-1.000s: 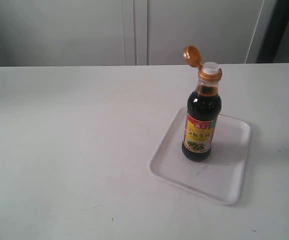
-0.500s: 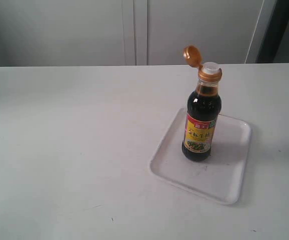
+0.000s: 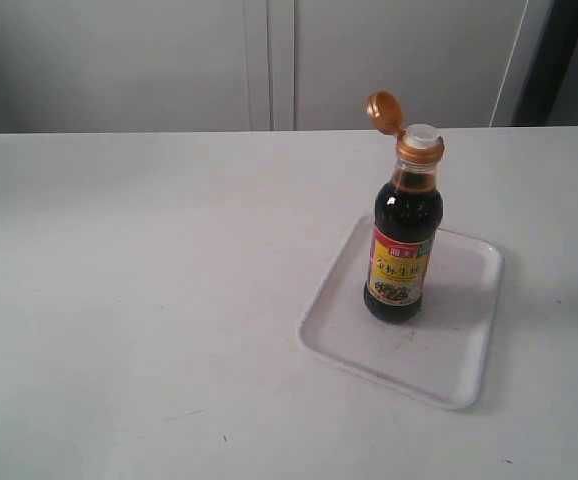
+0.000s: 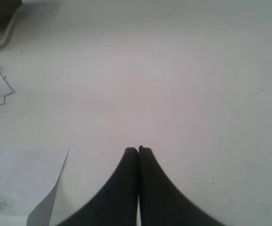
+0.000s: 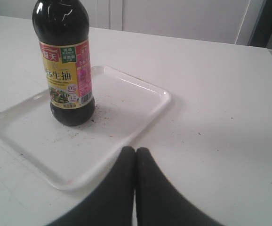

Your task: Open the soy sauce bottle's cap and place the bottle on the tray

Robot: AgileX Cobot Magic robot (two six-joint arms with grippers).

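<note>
A: Where is the soy sauce bottle [image 3: 405, 250]?
B: It stands upright on the tray [image 3: 449, 370], near its middle. The cap [image 3: 383, 108] is flipped back, ready for pouring. The tray lies toward the right edge of the bench [image 3: 149, 300].
A: And the tools?
B: The left tool [image 4: 138, 149] and right tool [image 5: 135, 149] are both clenched and empty; I judge the task done.

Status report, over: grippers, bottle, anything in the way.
Left gripper shut, empty. Right gripper shut, empty, by the tray rim. Soy sauce bottle upright on tray, cap flipped open. Nothing blocking.
</note>
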